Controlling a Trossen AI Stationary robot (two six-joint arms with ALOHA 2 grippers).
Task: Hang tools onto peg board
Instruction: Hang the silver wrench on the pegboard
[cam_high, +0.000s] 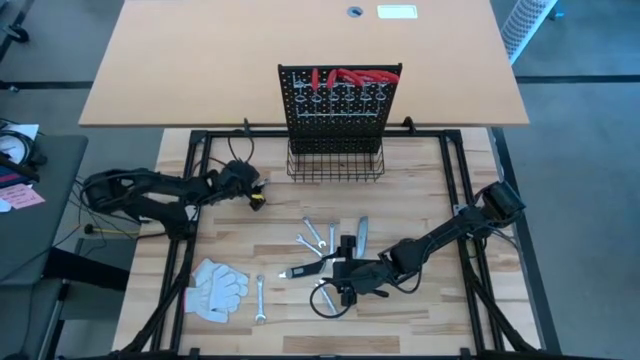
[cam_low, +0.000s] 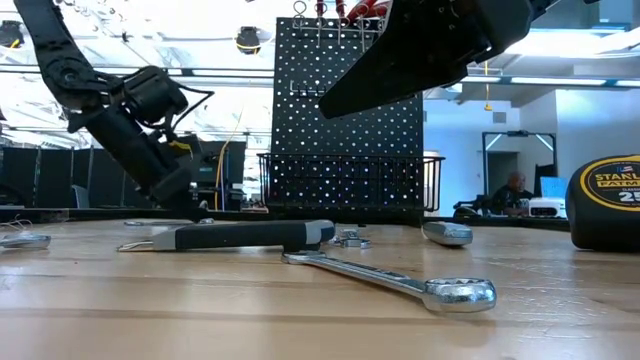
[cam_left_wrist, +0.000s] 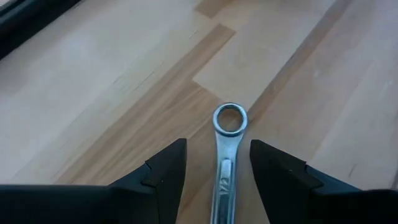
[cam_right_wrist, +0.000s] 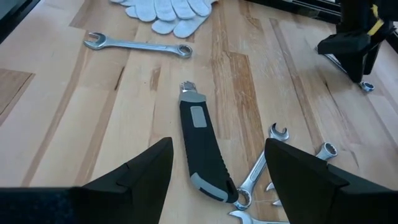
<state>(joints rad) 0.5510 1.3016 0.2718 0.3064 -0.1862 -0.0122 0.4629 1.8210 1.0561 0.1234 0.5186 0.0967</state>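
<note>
The black peg board (cam_high: 340, 100) stands upright at the table's far middle. Red-handled pliers (cam_high: 350, 75) and wrenches hang on its hooks, and a wire basket (cam_high: 335, 165) runs along its base. My left gripper (cam_left_wrist: 217, 152) is open at the far left, slanting down. Its fingers stand on either side of a silver wrench (cam_left_wrist: 229, 118) lying flat on the wood, without touching it. My right gripper (cam_right_wrist: 217, 149) hovers open at the near middle (cam_high: 345, 280), above a black-handled tool (cam_right_wrist: 202, 146). A yellow-black tape measure (cam_low: 610, 200) sits on the table.
Loose wrenches (cam_high: 315, 232) and a grey knife (cam_high: 362, 232) lie at the table's middle. Another wrench (cam_high: 260, 298) lies beside the white gloves (cam_high: 215, 288) near the front left. A black frame rail (cam_high: 190, 200) borders the wooden top.
</note>
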